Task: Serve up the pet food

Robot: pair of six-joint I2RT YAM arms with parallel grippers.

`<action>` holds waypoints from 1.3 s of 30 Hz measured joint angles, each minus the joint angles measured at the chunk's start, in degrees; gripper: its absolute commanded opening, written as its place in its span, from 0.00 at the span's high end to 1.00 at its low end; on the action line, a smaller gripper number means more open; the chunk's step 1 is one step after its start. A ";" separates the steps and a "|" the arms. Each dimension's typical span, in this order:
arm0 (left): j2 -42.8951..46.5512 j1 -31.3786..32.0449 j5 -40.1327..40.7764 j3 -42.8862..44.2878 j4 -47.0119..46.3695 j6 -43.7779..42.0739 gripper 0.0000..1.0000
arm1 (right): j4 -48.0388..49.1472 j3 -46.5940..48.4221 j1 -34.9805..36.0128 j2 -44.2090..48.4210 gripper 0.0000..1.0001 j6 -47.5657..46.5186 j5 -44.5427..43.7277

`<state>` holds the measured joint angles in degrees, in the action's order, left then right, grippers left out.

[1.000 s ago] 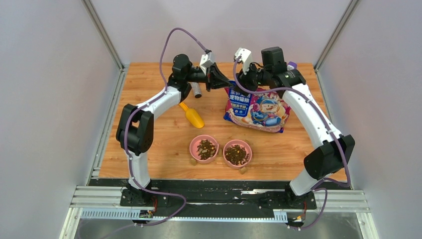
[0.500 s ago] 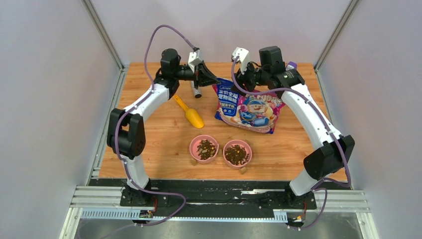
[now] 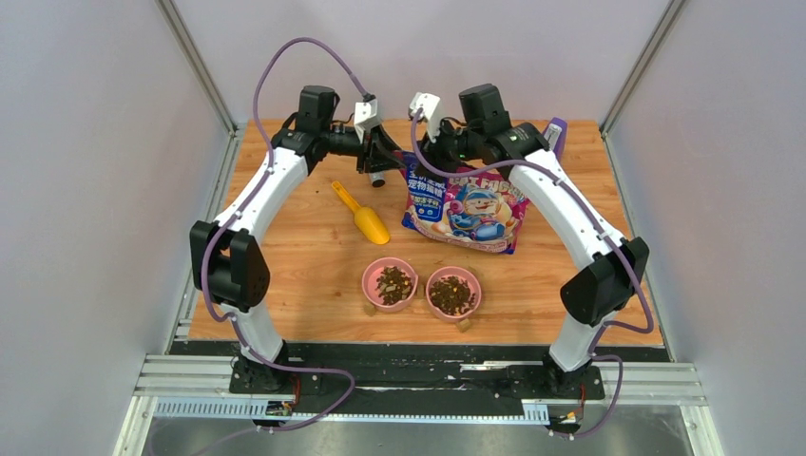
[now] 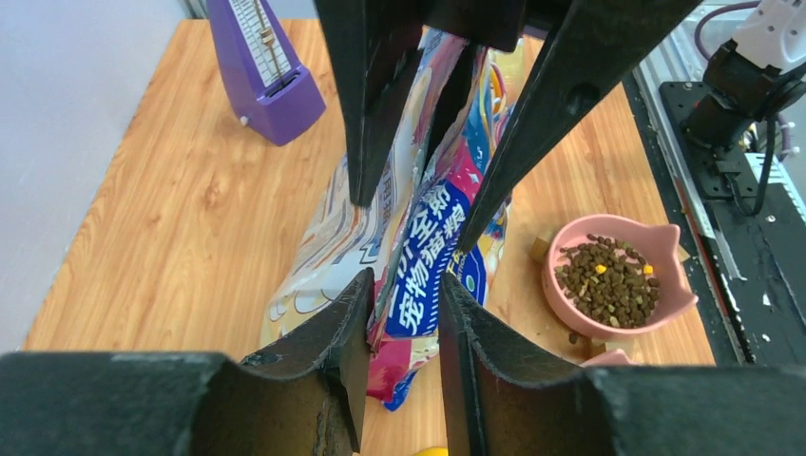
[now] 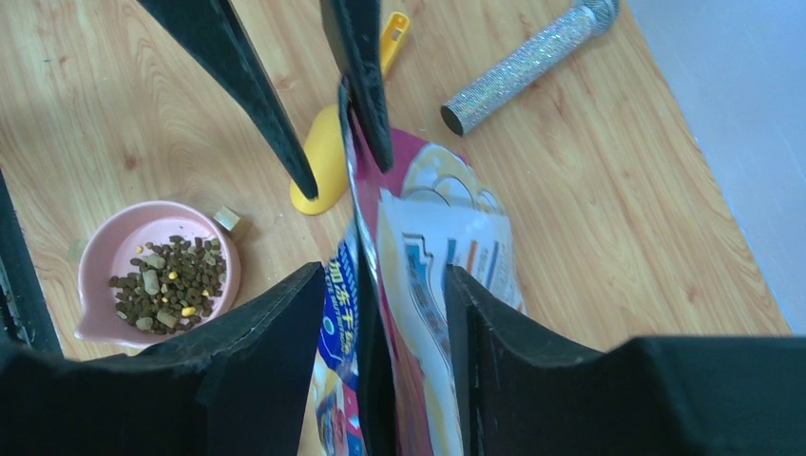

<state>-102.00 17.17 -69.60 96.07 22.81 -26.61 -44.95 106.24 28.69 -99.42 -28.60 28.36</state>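
Both arms reach to the far side of the desk (image 3: 285, 285), left tool (image 4: 405, 280) and right tool (image 5: 385, 275) facing each other. Each is partly open around the top edge of the bag (image 3: 466, 209), whose long axis runs from them toward the near right; can't tell from any view whether its mouth is open. Left bowl (image 3: 365, 281) and right bowl (image 3: 429, 290) sit on the near side of the bag, scoop (image 3: 366, 223) loose on the left arm's side. The pet food (image 3: 393, 283) is heaped in both bowls, toward the near edge from either tool and well apart from both.
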 measured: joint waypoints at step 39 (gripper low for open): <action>-4.00 -0.26 -4.85 3.76 5.31 -7.15 1.00 | -2.75 -10.54 0.63 9.22 1.00 -4.63 -14.56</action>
<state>-106.00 16.91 -74.46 99.83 28.12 -33.76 -47.70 95.70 29.32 -90.19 -33.23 13.80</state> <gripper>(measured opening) 0.008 0.008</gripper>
